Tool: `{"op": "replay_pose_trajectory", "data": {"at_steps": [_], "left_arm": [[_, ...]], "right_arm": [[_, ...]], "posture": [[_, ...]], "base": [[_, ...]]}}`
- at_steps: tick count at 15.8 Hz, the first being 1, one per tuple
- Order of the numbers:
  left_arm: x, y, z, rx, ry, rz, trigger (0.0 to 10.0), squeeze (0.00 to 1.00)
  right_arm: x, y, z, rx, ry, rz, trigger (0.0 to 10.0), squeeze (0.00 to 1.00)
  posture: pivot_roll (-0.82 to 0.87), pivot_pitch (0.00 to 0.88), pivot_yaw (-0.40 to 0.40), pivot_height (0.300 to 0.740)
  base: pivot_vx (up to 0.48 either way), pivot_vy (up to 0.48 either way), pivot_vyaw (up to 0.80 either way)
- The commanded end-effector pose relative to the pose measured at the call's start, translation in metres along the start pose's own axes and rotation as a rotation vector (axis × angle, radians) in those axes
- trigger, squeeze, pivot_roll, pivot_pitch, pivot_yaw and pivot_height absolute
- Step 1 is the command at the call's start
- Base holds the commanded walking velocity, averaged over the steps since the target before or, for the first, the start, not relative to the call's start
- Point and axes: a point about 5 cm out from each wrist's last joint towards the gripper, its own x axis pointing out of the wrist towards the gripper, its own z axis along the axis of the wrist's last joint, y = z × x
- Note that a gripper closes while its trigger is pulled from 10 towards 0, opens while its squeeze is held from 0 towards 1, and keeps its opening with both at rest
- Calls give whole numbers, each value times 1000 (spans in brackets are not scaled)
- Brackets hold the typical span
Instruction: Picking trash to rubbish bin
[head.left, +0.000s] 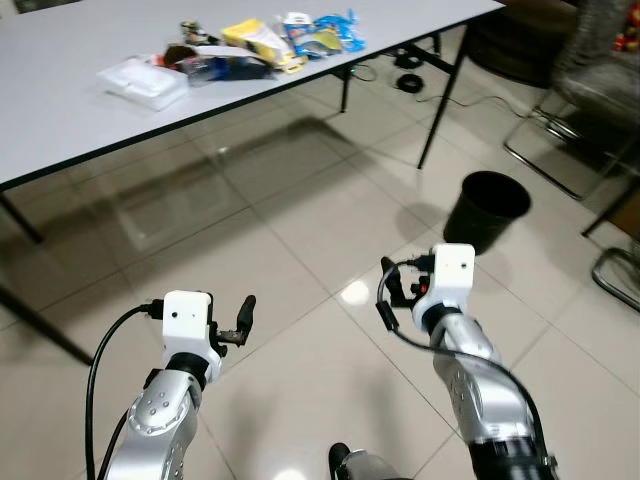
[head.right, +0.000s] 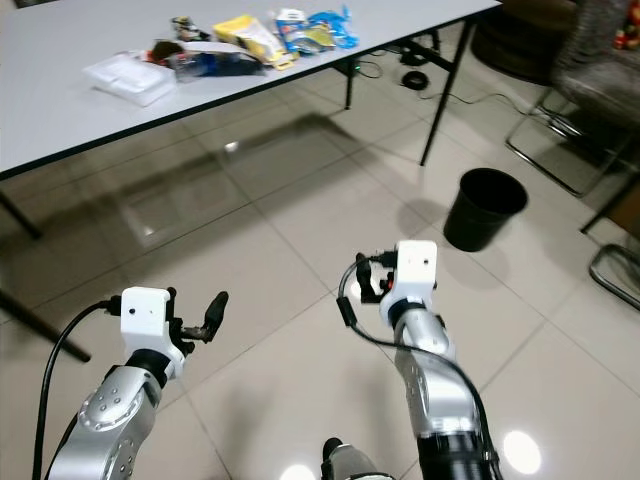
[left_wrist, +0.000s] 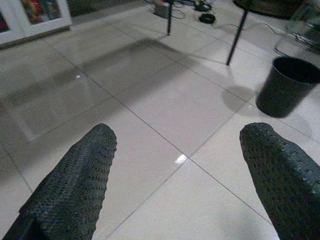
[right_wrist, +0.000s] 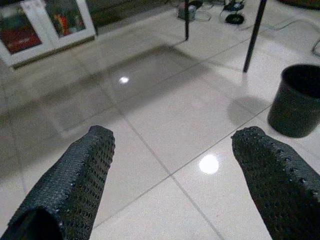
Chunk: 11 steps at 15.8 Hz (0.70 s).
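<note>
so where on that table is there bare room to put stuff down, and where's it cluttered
The grey table is bare across its near-left stretch, from the clear plastic container out to the front edge. It is crowded further right along the near side, where that container, the yellow packet and the blue wrappers bunch together.

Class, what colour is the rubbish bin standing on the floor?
Black; the rubbish bin shows best in the left eye view.

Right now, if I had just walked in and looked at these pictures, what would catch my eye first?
Probably the bright heap of wrappers and a clear plastic box near the front edge of the grey table. Next, the black bin standing alone on the shiny tiled floor, right of the table. Closest are two silver arms, the left gripper and right gripper both open and holding nothing.
</note>
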Motion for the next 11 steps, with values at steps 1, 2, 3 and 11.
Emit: {"op": "replay_pose_trajectory", "data": {"at_steps": [1,2,3,11], "left_arm": [[-2,-3,-1,-5,8,-9,10000,0],[-2,-5,-4,-39,4,8,10000,0],[1,-8,-1,-53,-8,12,10000,0],[7,32,10,-6,-24,85,10000,0]], "right_arm": [[3,-6,7,-12,-22,-14,10000,0],[6,-8,12,-30,-28,-2,10000,0],[8,-9,12,-39,-26,2,10000,0],[-16,-22,-10,26,21,-81,10000,0]], "posture": [[-40,144,-28,740],[-37,147,-38,740],[-23,156,-47,740],[-49,159,49,740]], "base": [[0,0,-788],[0,0,-788],[0,0,-788],[0,0,-574]]}}
